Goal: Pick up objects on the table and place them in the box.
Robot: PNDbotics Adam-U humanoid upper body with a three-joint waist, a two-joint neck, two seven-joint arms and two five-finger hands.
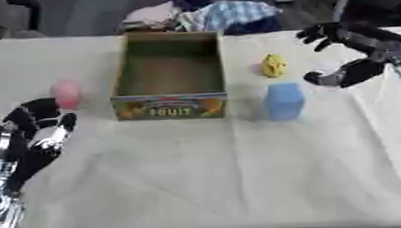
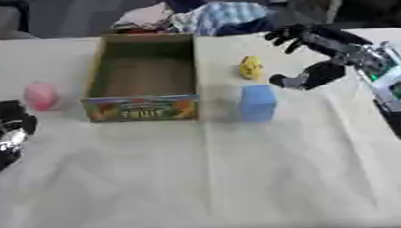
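Observation:
A cardboard box (image 1: 171,106) with a fruit label stands open in the middle of the table; its inside shows nothing. A small yellow object (image 1: 273,65) lies to the right of the box. A light blue block (image 1: 284,100) stands just in front of it. A pink object (image 1: 67,93) sits left of the box. My right hand (image 1: 349,54) hovers to the right of the yellow object, fingers spread and thumb apart, holding nothing. My left hand (image 1: 34,129) hovers at the lower left, below the pink object, with relaxed fingers.
A cream cloth (image 1: 207,174) covers the table and lies wrinkled in front. Beyond the far edge lies a heap of clothes (image 1: 207,14). Dark furniture stands at the upper right corner.

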